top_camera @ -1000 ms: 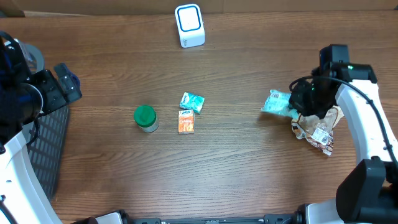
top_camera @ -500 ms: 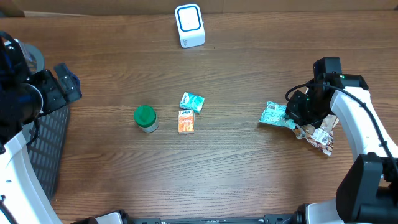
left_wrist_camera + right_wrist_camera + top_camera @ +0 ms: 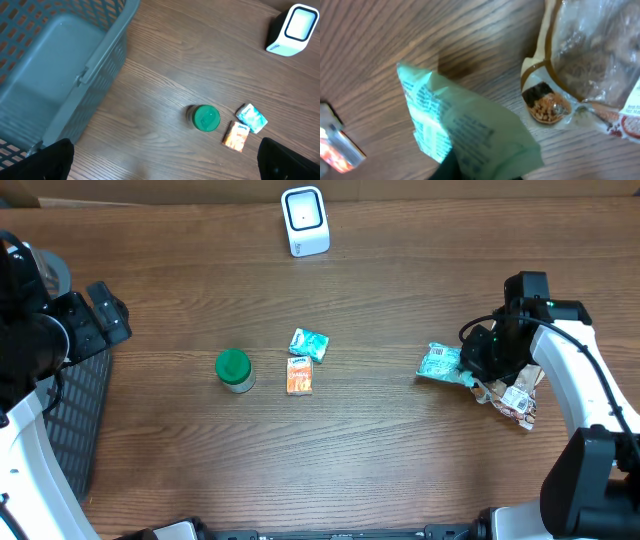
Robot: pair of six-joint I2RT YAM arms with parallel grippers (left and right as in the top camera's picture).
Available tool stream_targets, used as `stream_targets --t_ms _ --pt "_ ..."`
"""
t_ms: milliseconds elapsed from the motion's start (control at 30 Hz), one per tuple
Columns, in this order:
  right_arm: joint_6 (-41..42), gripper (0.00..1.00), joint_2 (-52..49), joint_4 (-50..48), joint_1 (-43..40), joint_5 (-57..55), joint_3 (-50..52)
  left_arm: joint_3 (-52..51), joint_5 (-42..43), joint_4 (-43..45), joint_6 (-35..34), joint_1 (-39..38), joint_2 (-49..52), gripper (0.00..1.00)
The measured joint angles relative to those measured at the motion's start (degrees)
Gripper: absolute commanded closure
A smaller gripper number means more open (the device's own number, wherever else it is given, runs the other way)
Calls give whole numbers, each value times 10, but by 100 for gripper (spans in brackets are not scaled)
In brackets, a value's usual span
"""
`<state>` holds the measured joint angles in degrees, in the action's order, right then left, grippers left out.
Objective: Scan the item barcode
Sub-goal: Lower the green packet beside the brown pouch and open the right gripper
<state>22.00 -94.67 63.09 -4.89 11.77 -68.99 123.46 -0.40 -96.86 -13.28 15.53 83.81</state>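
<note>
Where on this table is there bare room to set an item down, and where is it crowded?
Bare wood: the wide stretch between the orange packet and the green pouch; the strip between the basket and the green-lidded jar; the near edge strip. Crowded: the right side, where green pouch and brown bag lie together.

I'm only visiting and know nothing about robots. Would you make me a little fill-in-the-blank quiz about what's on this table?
The jar has a ___ lid.
Just below the teal packet in the overhead view lies an ___ packet.
The grey slatted container by the left arm is a ___.
The light green packet lies on the robot's ___ side.

Missing words: green; orange; basket; right.
</note>
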Motion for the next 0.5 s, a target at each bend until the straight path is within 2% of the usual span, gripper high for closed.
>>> stream_targets --t_ms 67,133,333,500 --pt "2 50 0 5 0 -2 2 0 0 0 0 0 0 0" --pt "-1 47 0 7 0 -2 2 0 0 0 0 0 0 0" --pt "-12 47 0 33 0 1 -2 0 0 0 0 0 0 0" --pt "-45 48 0 111 1 15 -85 0 0 0 0 0 0 1"
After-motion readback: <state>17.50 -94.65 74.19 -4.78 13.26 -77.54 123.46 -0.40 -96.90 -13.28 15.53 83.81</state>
